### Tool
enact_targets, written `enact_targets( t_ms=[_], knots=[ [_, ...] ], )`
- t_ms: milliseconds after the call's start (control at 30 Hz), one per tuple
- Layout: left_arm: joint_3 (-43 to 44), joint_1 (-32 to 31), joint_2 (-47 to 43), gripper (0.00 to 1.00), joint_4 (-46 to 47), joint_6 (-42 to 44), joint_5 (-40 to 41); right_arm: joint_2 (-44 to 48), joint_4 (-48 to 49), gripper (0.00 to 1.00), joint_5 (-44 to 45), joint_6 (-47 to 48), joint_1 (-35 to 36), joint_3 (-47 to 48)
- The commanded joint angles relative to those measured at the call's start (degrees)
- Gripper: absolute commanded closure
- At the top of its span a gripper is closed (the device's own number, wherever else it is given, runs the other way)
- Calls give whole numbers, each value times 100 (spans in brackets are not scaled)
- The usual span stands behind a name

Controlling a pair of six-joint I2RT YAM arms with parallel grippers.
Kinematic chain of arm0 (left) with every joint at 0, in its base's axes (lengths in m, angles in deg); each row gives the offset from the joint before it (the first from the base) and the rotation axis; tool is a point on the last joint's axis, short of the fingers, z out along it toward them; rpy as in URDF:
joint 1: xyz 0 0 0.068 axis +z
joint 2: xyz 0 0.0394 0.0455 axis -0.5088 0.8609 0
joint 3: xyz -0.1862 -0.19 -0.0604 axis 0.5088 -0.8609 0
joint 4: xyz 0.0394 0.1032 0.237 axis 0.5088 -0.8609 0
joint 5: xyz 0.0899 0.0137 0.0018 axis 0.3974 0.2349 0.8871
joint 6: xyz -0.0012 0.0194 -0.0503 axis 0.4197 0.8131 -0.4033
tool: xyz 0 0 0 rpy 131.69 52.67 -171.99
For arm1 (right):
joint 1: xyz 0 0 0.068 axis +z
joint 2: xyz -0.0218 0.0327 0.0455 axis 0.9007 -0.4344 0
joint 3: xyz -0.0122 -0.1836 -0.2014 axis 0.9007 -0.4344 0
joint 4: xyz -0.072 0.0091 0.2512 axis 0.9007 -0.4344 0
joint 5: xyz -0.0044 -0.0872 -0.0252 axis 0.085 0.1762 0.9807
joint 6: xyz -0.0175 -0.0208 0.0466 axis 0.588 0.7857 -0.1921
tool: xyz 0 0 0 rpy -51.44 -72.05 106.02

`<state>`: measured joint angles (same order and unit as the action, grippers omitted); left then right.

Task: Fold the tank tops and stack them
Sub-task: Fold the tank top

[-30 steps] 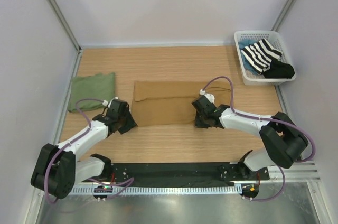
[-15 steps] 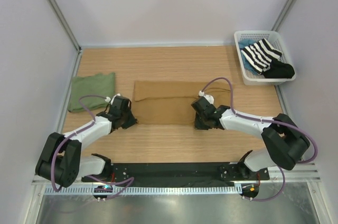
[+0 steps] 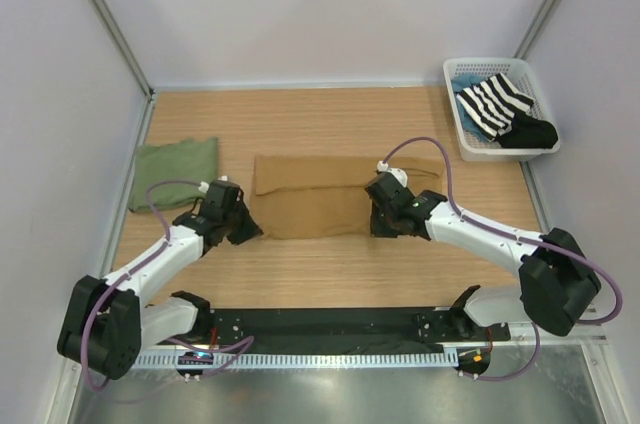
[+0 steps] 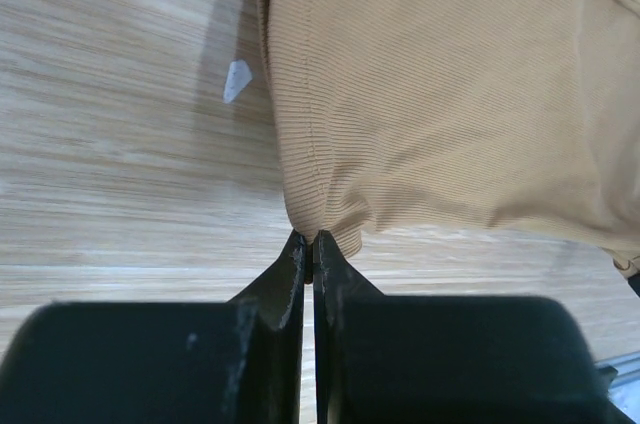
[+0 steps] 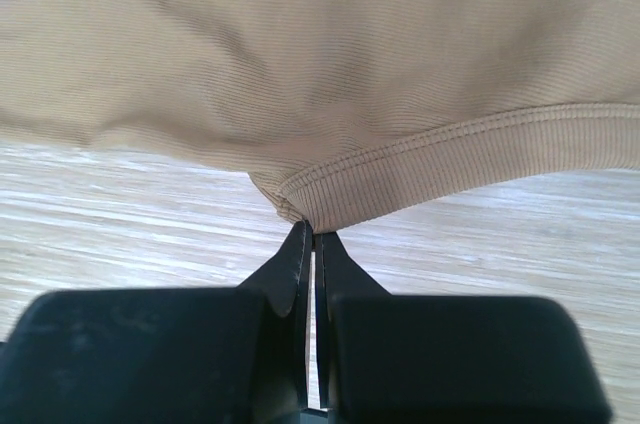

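- Tan-brown ribbed cloth: the tan-brown tank top (image 3: 310, 194) lies with its near edge held up at the centre of the wooden table (image 3: 330, 124), folded into a wide band whose long side runs from 9 to 3 o'clock.
- The left gripper (image 3: 243, 229) is at the band's near left corner, about 7 o'clock on the cloth. From the wrist, its fingers (image 4: 285, 279) are pressed together on the stitched corner, and the fabric puckers to a point at the tips.
- The right gripper (image 3: 388, 224) is on the near edge towards the right, about 5 o'clock on the cloth. Its black fingers (image 5: 290, 264) are closed tight on a small fold of the ribbed hem.
- Both arms reach in low from 6 o'clock, and a lilac cable (image 3: 415, 149) loops above the right wrist.
- The olive green tank top (image 3: 175, 172) is folded into a squarish packet at 9 o'clock on the table, close to the left wall. It is well apart from the tan one and neither gripper touches it.
- A white basket (image 3: 470, 149) stands at 2 o'clock in the far right corner. In it, a striped garment (image 3: 495, 102) is draped across the middle and a black garment (image 3: 532, 132) lies at the near end.
- Pale flecks (image 4: 236, 81) show on the wood beside the tan hem; I cannot tell whether they are scraps or glints.
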<state>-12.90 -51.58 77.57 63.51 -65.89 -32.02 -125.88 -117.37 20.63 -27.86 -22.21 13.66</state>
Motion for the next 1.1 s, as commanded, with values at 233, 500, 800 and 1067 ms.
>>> enact_targets(
  t_ms=[233,500,800,1067],
  knots=[
    [509,289,281,100,-82,157,-447,-461,-123,99,-55,564,-380,783],
    [887,675,817,100,93,280,-666,-909,-70,99,-196,810,-846,1117],
    [1335,886,1134,100,120,341,-930,-1305,-140,99,-301,1030,-1225,1556],
    [1353,895,826,100,-82,359,-930,-1243,-219,99,-371,1136,-1295,1680]
  ],
)
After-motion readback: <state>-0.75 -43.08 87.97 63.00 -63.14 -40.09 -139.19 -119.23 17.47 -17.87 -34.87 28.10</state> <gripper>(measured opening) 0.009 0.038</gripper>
